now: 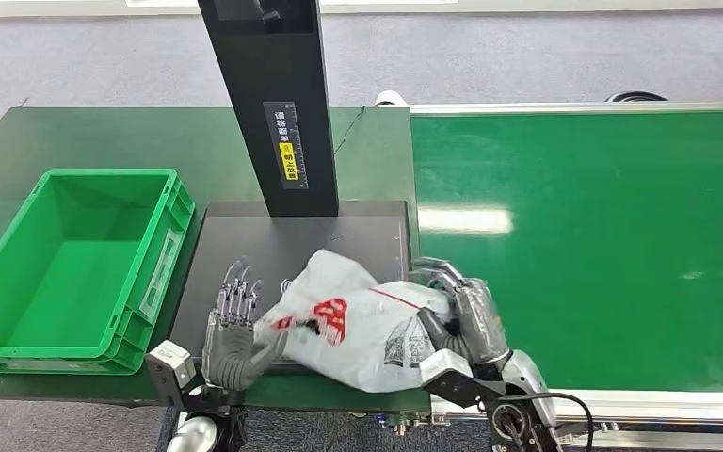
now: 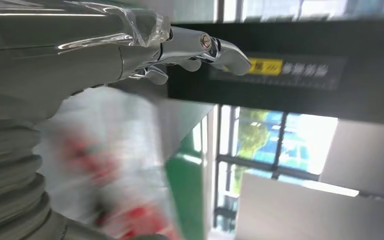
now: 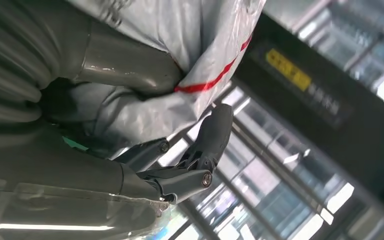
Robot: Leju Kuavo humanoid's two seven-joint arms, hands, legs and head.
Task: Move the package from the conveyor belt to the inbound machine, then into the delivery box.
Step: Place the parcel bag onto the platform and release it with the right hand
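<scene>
Crinkled grey plastic package (image 1: 362, 325) pinched by right hand (image 1: 461, 315); left hand (image 1: 233, 325) spread alongside.

This looks like a parcel-sorting station in a logistics hall. A wide green conveyor belt (image 1: 584, 235) runs beside a black scanning machine (image 1: 273, 104) with a flat platform, and a green plastic crate (image 1: 66, 268) sits alongside on a dark green table.

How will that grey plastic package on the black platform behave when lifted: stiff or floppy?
Probably floppy: the package looks crumpled and bulges unevenly between the left hand and right hand. Its glossy film may be slippery. It seems unlikely to roll.
</scene>
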